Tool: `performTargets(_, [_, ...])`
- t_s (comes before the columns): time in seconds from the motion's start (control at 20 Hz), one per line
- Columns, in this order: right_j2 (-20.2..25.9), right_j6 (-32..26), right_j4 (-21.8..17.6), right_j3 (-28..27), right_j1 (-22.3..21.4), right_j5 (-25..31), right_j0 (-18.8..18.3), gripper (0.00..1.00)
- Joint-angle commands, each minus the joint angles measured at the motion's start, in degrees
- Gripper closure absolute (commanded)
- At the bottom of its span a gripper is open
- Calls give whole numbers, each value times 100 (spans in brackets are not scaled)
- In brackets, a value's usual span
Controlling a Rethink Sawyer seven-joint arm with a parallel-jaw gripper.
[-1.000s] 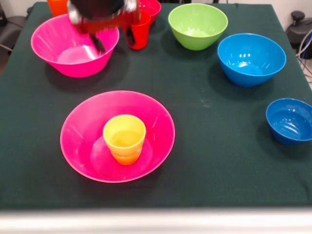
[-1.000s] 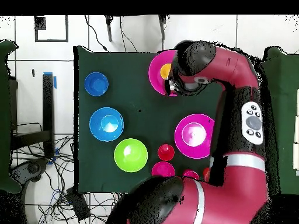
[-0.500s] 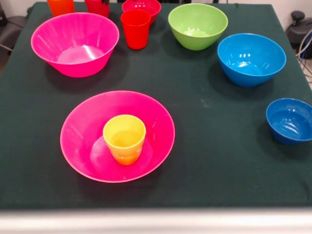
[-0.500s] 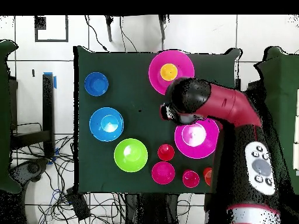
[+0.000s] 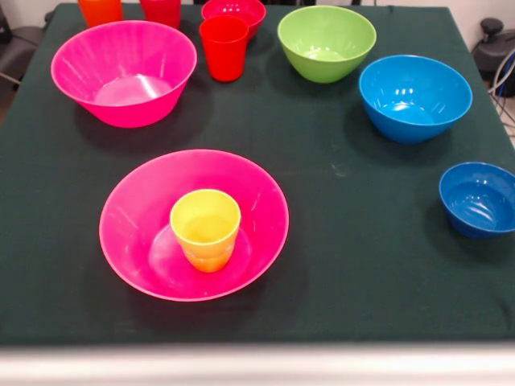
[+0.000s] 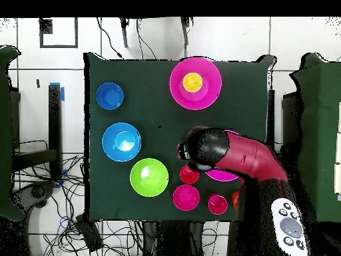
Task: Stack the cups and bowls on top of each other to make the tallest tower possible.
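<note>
Bowls and cups fill the front view, and we see no arm there. Low and left of centre, a wide pink bowl [image 5: 145,233] sits on the dark green counter [image 5: 346,265] with a yellow cup [image 5: 206,229] upright inside it. A second pink bowl [image 5: 123,72] lies at upper left, with a red cup [image 5: 224,48] just beside it. Behind that cup we see a small red bowl [image 5: 234,11], and an orange cup [image 5: 100,11] and another red cup [image 5: 162,10] at the top edge. A lime green bowl [image 5: 327,42] sits at upper centre, a light blue bowl [image 5: 415,97] at right, and a small dark blue bowl [image 5: 479,199] at the right edge.

From overhead, we see the red arm [image 6: 250,160] reaching up from the bottom right, its dark head covering part of the second pink bowl. Its end effector is hidden beneath, so we cannot tell whether it is apart or together.
</note>
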Motion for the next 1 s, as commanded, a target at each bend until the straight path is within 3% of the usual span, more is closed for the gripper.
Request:
performTargets(0.05, [207, 1053, 209, 1267, 90, -988, -56, 0])
performTargets(1.0, [251, 1025, 123, 2208, 181, -2255, -236, 0])
